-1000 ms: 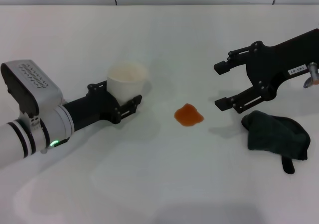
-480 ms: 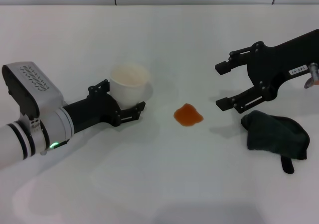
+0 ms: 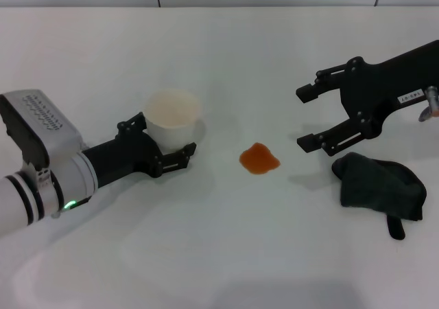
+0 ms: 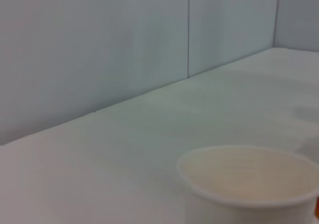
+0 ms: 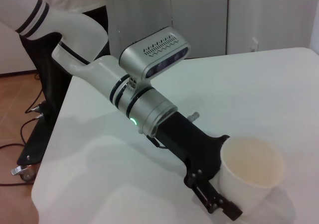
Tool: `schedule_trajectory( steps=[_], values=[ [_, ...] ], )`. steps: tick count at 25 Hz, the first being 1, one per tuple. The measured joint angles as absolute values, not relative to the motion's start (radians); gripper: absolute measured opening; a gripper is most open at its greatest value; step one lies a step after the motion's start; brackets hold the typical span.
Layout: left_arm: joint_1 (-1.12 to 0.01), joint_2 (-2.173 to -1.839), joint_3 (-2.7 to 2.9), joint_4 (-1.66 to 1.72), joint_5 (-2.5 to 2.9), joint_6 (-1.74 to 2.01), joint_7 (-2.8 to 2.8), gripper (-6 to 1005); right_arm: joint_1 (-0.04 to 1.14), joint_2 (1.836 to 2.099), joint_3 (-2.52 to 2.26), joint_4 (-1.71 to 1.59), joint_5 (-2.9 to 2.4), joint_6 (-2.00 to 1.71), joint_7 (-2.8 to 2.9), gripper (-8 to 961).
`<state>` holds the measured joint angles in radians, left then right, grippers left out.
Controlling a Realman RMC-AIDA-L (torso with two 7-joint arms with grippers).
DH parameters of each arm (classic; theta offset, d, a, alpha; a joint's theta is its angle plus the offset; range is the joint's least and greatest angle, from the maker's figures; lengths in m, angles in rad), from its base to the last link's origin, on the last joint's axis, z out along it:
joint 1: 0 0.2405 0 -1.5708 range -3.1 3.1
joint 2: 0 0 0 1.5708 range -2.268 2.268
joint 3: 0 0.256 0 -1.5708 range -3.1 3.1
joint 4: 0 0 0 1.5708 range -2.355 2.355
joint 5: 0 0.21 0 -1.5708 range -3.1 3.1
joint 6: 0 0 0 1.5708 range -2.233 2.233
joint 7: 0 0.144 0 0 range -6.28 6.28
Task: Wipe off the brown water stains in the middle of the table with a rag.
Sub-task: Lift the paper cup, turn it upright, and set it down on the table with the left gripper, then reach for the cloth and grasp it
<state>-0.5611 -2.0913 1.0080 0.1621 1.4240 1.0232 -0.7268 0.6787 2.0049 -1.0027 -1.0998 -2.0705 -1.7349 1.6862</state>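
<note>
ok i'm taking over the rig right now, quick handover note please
Left hand: open at the white paper cup, left of the stain.
Right hand: open, empty, hanging just beyond the rag.
The brown stain: mid-table, untouched.
Rag: bunched on the table, right of the stain, not gripped.
Done: no wiping.
Left: grip rag, wipe stain.

A small orange-brown stain [image 3: 259,159] with an irregular rounded outline sits mid-way across the smooth white table [image 3: 226,254], while right of it, well apart, the dark grey-green rag [image 3: 381,189] lies bunched, apparently with a short tab nearest.
</note>
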Motion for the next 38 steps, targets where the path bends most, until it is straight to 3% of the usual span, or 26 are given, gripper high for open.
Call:
schedule_trajectory(
  steps=[27, 38],
  values=[
    [-0.303, -2.075, 1.001, 0.331, 1.374, 1.320, -0.744, 894, 0.657, 2.007, -1.010, -1.140, -2.072, -1.743, 1.729, 836],
    [-0.187, -2.020, 1.002, 0.506, 1.503, 1.529, -0.956, 893, 0.589, 2.008, -1.039, -1.244, -2.126, -1.710, 1.864, 816]
  ],
)
